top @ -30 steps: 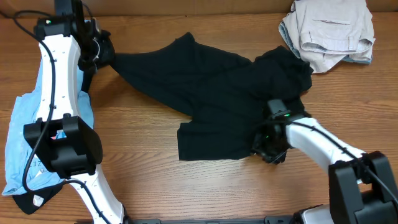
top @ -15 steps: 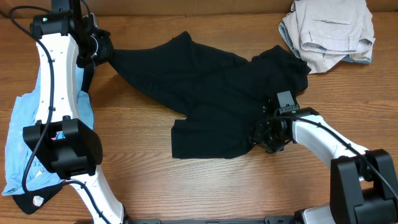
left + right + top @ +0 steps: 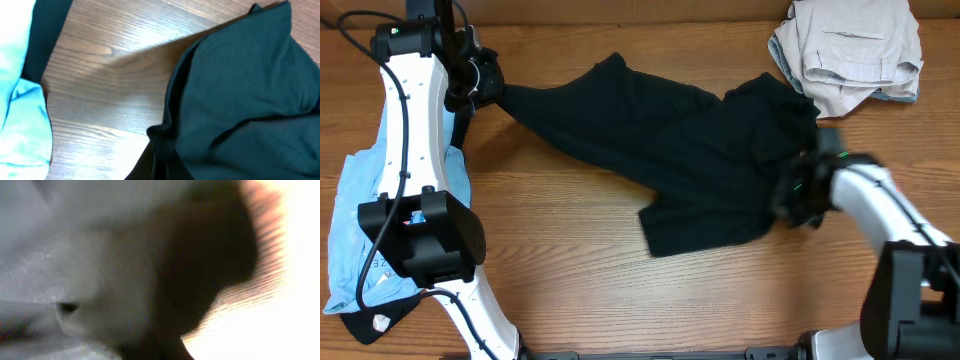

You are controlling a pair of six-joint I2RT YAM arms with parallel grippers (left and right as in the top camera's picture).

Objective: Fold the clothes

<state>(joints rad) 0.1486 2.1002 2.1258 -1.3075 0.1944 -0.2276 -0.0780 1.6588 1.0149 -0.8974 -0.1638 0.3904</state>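
Note:
The large black shirt (image 3: 690,150) lies spread across the middle of the wooden table (image 3: 570,300). My left gripper (image 3: 486,85) is at the far left, shut on one corner of it. In the left wrist view the black cloth (image 3: 240,90) is pinched at the bottom edge by that gripper (image 3: 161,162). My right gripper (image 3: 792,200) is shut on the shirt's right lower part. The right wrist view is blurred, with grey-looking cloth (image 3: 100,255) filling it. A light blue T-shirt (image 3: 355,215) lies at the left under my left arm. Beige-grey garments (image 3: 850,50) are heaped at the back right.
My left arm's white links (image 3: 415,150) run down the left side over the blue T-shirt (image 3: 20,120). My right arm's base (image 3: 915,300) stands at the front right. Bare wood shows along the front of the table.
My right gripper has shut and swung to the right, dragging the shirt's lower edge about fifty pixels rightward. The left gripper keeps its hold and has not moved.

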